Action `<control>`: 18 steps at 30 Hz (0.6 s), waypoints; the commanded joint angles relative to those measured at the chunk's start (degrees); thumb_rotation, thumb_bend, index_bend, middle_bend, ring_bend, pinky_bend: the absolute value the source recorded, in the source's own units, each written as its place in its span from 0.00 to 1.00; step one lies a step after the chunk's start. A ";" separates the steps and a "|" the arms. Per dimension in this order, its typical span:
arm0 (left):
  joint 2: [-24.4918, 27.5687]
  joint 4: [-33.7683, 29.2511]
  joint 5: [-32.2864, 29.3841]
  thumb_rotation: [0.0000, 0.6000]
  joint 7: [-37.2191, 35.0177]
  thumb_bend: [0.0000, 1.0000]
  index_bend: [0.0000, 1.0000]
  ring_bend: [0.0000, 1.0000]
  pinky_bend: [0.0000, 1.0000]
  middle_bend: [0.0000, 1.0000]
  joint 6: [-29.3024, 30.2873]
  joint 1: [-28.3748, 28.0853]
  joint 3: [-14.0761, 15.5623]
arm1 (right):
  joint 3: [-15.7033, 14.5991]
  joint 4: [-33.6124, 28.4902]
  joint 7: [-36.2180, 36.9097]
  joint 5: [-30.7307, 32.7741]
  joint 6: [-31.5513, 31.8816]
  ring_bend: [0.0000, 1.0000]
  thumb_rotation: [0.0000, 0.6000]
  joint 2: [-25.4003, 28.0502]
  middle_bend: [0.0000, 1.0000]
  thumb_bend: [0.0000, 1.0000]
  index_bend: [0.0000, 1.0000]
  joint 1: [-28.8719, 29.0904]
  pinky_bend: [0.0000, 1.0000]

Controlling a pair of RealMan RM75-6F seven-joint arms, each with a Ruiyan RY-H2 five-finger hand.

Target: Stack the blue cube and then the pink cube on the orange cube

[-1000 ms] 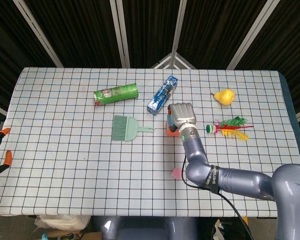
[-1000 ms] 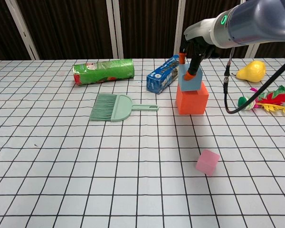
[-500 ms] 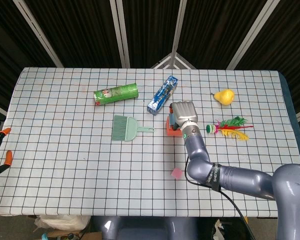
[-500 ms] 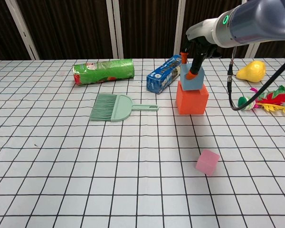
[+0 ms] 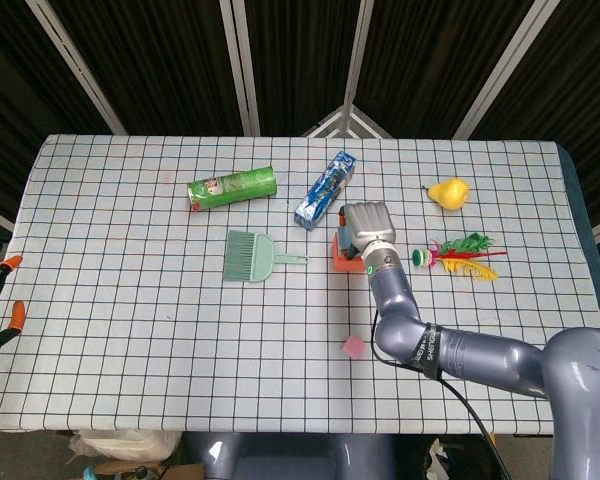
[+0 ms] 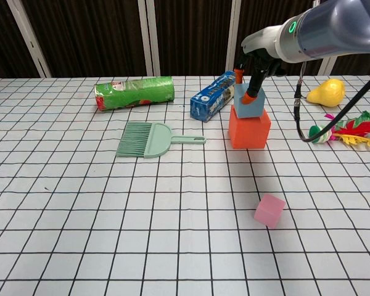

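Blue cube [image 6: 249, 102] tilted atop orange cube [image 6: 249, 129]

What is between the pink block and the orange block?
Nothing: only bare checked tablecloth lies between the pink cube and the orange cube, clearest in the chest view.

White lettering is showing along the dark band on the right arm [image 5: 427, 345], too small to read; printing on the green can [image 6: 134, 92] and blue box [image 6: 212, 97] is likewise illegible.

Green can [image 6: 134, 92], blue box [image 6: 212, 97], brush [image 6: 144, 139], pear [image 6: 325, 92], shuttlecock [image 6: 348, 132].
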 commanded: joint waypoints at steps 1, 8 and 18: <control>0.00 -0.01 -0.01 1.00 0.05 0.56 0.15 0.00 0.00 0.02 0.01 0.01 0.01 | -0.14 0.04 -0.01 0.06 -0.09 1.00 1.00 0.13 1.00 0.37 0.46 -0.02 0.84; -0.07 -0.08 -0.15 1.00 0.37 0.56 0.15 0.00 0.00 0.02 -0.07 -0.02 -0.01 | -0.59 0.54 0.30 0.15 -0.92 1.00 1.00 0.34 1.00 0.37 0.46 -0.24 0.84; -0.18 -0.17 -0.24 1.00 0.78 0.56 0.15 0.00 0.00 0.02 -0.13 -0.07 -0.01 | -1.07 1.00 0.75 0.42 -1.92 1.00 1.00 0.62 1.00 0.37 0.46 -0.25 0.84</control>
